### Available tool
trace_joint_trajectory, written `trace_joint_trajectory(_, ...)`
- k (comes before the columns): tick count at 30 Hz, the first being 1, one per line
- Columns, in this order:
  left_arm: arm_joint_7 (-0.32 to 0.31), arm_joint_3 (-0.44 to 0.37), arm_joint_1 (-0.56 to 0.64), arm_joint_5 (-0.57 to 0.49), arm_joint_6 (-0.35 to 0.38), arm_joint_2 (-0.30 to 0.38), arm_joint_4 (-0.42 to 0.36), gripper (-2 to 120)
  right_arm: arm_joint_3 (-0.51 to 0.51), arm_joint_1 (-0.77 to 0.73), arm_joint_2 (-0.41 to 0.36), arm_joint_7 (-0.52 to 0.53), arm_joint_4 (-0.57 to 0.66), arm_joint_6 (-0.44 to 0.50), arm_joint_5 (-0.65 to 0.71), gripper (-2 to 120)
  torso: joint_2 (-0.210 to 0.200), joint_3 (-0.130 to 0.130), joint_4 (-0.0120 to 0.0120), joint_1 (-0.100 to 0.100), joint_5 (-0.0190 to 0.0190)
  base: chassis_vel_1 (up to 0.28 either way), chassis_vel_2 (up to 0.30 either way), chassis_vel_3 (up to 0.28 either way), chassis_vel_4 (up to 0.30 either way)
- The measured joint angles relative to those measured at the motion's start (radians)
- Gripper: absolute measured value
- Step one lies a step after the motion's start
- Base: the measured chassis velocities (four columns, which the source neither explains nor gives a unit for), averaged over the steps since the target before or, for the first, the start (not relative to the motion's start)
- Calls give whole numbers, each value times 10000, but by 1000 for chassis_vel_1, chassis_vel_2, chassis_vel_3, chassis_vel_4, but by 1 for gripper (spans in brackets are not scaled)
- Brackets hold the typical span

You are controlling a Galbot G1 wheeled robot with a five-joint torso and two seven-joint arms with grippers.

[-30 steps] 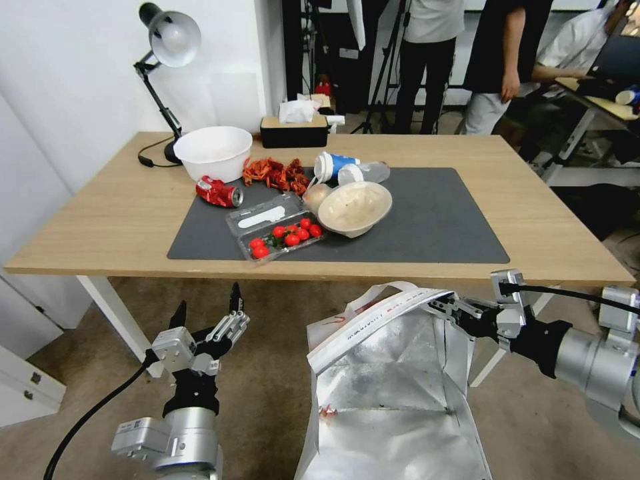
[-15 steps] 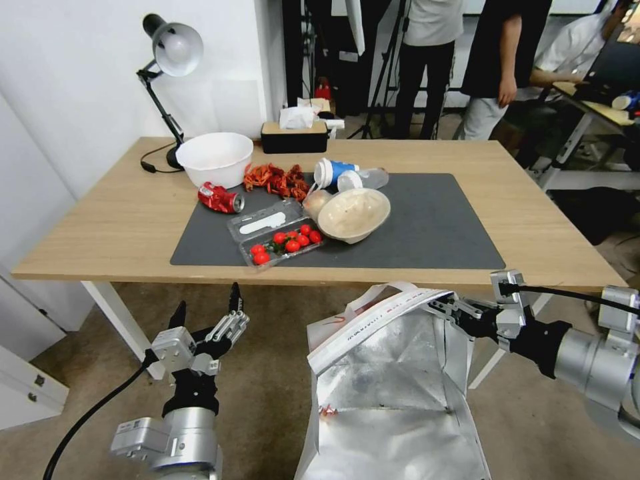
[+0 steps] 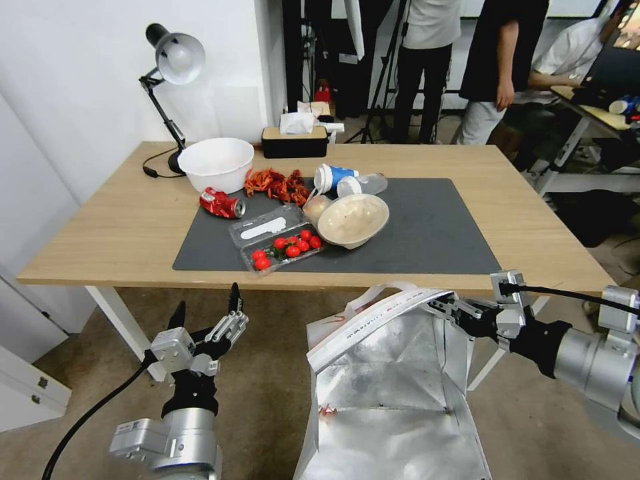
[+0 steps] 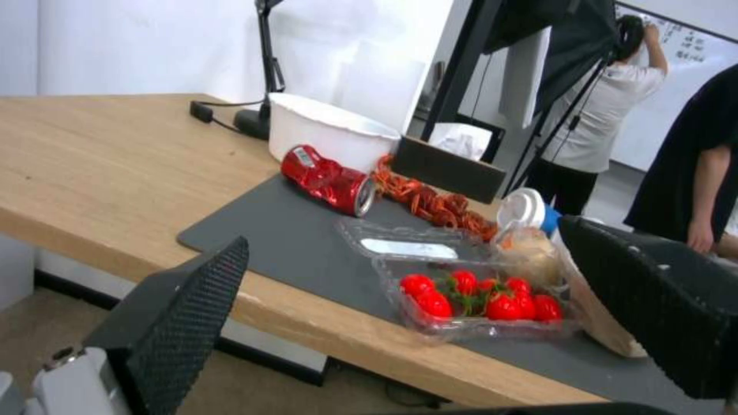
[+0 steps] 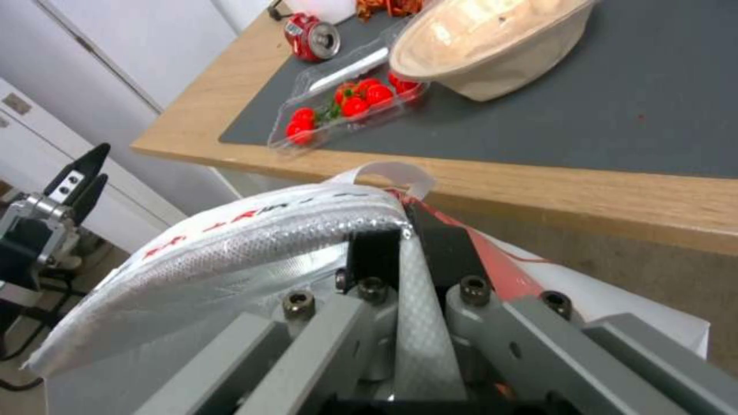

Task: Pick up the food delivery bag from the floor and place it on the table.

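The food delivery bag [image 3: 393, 373] hangs open in front of me, below the table's front edge, with its silver foil lining showing and a white strap handle on top. My right gripper [image 3: 445, 308] is shut on the bag's right rim; the right wrist view shows its fingers [image 5: 369, 253] pinching the white-and-red edge of the bag [image 5: 253, 230]. To the bag's left my left gripper [image 3: 207, 310] is open and holds nothing, above the floor [image 3: 267, 380]. The table [image 3: 127, 220] carries a dark grey mat [image 3: 433, 227], whose right half is bare.
On the mat lie a tomato tray [image 3: 280, 243], a paper bowl [image 3: 352, 220], a crushed red can [image 3: 222, 203] and a cup [image 3: 332, 177]. A white bowl [image 3: 215, 163], a lamp [image 3: 175, 53] and a tissue box [image 3: 294, 141] stand behind. A white table leg [image 3: 123, 327] is near my left gripper.
The table has slid slightly down in the picture, so the camera has moved. Both grippers and the held bag keep the same pose before me.
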Motion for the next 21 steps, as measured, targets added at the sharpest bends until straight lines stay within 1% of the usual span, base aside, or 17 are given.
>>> trace_joint_trajectory(7, -7, 0, -40, -3, -57, -4, 94, 100, 45, -22, -11, -7, 31, 3, 24, 0, -27, -16, 0, -9, 0, 0, 0, 0, 0)
trace_joint_trajectory(16, -63, 11, -40, 57, -109, -50, 132, 100, 434, -142, -158, 198, 209, -95, 497, 0, -65, -38, 0, -27, 0, 0, 0, 0, 0)
trace_joint_trajectory(19, -91, 11, -47, 60, -129, -50, 132, 100, 615, -167, -234, 353, 311, -159, 802, 0, -74, -43, 0, -31, 0, 0, 0, 0, 0)
trace_joint_trajectory(21, -110, 7, -57, 64, -140, -44, 130, 100, 931, -203, -357, 586, 470, -270, 1332, 0, -84, -49, 0, -36, 0, 0, 0, 0, 0)
